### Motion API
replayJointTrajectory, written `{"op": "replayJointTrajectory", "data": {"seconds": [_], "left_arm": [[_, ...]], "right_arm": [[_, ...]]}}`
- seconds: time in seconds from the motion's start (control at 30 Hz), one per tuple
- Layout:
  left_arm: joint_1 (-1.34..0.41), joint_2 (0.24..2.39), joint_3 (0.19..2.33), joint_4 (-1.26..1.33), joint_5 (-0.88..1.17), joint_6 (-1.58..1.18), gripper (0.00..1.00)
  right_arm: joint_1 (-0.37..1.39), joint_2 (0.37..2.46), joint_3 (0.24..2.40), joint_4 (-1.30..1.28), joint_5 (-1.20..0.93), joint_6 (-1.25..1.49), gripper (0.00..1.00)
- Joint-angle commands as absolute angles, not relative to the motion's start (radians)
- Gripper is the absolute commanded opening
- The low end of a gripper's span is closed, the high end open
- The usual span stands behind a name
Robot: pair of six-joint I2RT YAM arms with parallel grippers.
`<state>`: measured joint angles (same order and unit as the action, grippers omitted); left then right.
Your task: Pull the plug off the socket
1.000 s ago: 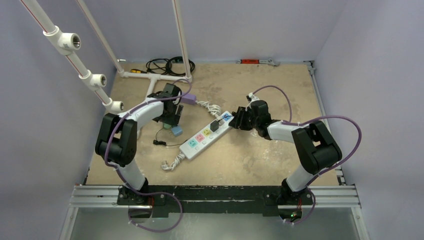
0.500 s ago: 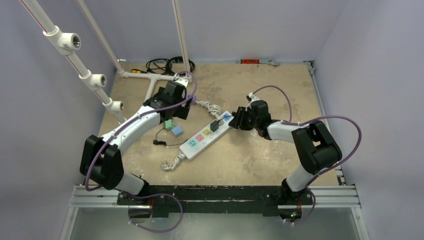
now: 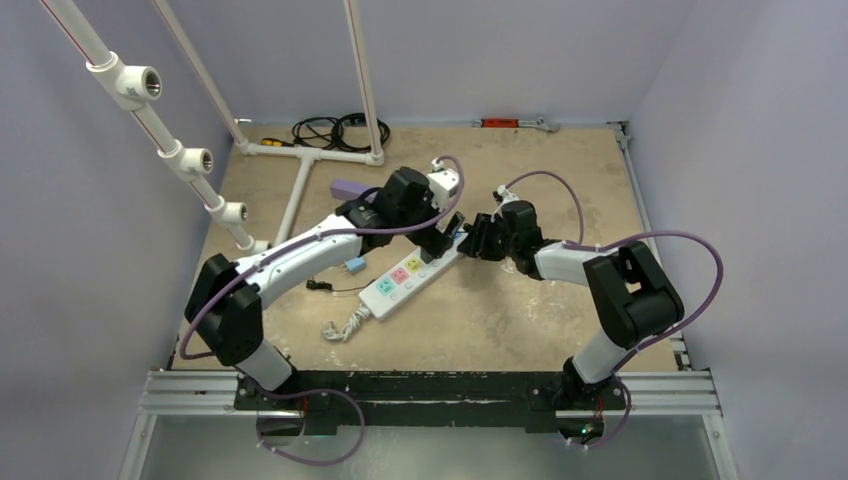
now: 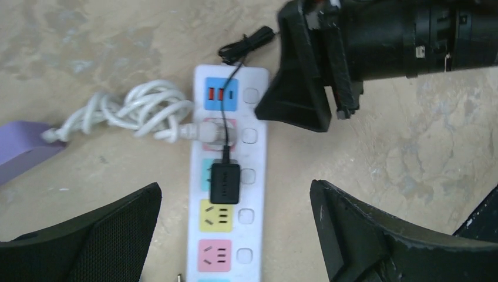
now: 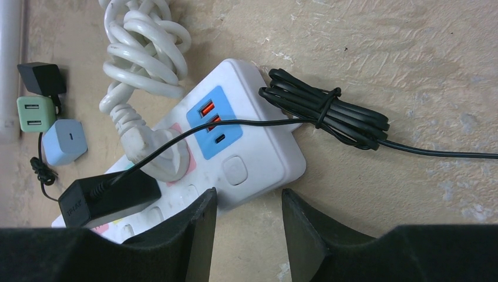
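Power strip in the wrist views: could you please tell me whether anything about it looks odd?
Slightly: the thin cable of the black plug drapes across the white plug and the blue USB face of the power strip, so a straight pull could drag on it. Nothing looks damaged.

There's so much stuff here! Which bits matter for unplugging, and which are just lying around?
For the job: power strip, black plug, left hand, right hand.
Lying about: purple box, green charger, blue charger, white pipe frame, coiled black cables.
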<state>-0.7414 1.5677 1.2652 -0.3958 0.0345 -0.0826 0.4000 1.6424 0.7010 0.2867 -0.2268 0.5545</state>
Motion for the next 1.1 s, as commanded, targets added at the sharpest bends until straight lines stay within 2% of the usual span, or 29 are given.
{"op": "replayJointTrajectory", "data": {"seconds": [0.0,0.23,0.33,0.67,0.8,1.07], "left_arm": [[-0.793,1.636,1.266,-0.387,0.072,-0.065,0.96],[-0.816,1.644,1.213,-0.373,-0.068,-0.069,0.94],[-0.816,1.664,1.211,-0.374,-0.06,-0.061,0.93],[-0.817,1.746,1.252,-0.347,-0.016,-0.085,0.6],[-0.816,1.762,1.253,-0.343,-0.029,-0.079,0.51],[-0.816,1.77,1.255,-0.338,-0.046,-0.069,0.41]], "right_arm": [[0.393,1.662,0.683,0.202,-0.157,0.505,0.47],[0.392,1.659,0.681,0.202,-0.16,0.503,0.47],[0.394,1.655,0.679,0.202,-0.16,0.503,0.47],[0.393,1.659,0.68,0.203,-0.16,0.501,0.47],[0.394,1.659,0.68,0.202,-0.16,0.5,0.47],[0.394,1.666,0.683,0.201,-0.159,0.499,0.47]]}}
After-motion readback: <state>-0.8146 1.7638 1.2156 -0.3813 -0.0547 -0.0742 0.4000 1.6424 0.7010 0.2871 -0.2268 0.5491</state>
